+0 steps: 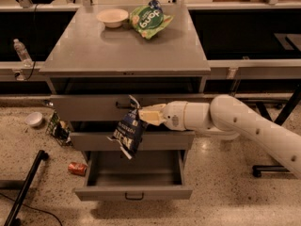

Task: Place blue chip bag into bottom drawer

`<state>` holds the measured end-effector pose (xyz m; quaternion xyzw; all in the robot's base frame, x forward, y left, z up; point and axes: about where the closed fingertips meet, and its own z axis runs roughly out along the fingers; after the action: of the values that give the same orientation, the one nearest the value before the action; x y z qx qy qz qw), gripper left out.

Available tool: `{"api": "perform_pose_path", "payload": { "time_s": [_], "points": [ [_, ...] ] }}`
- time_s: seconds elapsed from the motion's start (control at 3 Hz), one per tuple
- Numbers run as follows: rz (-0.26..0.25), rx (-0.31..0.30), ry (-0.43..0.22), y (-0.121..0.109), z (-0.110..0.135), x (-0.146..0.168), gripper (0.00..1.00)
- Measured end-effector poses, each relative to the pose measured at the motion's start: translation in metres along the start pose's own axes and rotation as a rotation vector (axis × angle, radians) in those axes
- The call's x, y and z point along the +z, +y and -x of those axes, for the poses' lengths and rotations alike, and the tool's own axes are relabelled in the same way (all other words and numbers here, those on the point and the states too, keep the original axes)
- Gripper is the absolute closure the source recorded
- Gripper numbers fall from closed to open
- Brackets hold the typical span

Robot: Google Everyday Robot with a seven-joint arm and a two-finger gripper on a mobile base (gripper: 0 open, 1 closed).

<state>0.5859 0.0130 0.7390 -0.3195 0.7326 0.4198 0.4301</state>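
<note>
The blue chip bag hangs crumpled from my gripper, which is shut on its top crimped end. The bag dangles in front of the middle drawer front, above the left part of the open bottom drawer. That drawer is pulled out, a grey tray with a small black handle on its front. My white arm reaches in from the right.
On the cabinet top sit a bright green snack bag and a white bowl. The two upper drawers are partly open. On the floor left lie a red can, a small bowl and a black bar.
</note>
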Motion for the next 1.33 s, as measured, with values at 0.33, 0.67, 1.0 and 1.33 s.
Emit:
{"api": "perform_pose_path", "payload": {
  "time_s": [0.33,0.67,1.0,1.33],
  "points": [
    [0.02,-0.007,0.015,0.004,-0.003,0.013,1.0],
    [0.011,0.019,-0.014,0.002,-0.021,0.021,1.0],
    [-0.019,0.05,-0.047,-0.016,-0.066,0.041,1.0],
    [-0.006,0.04,-0.047,-0.042,-0.114,0.063,1.0]
  ]
}}
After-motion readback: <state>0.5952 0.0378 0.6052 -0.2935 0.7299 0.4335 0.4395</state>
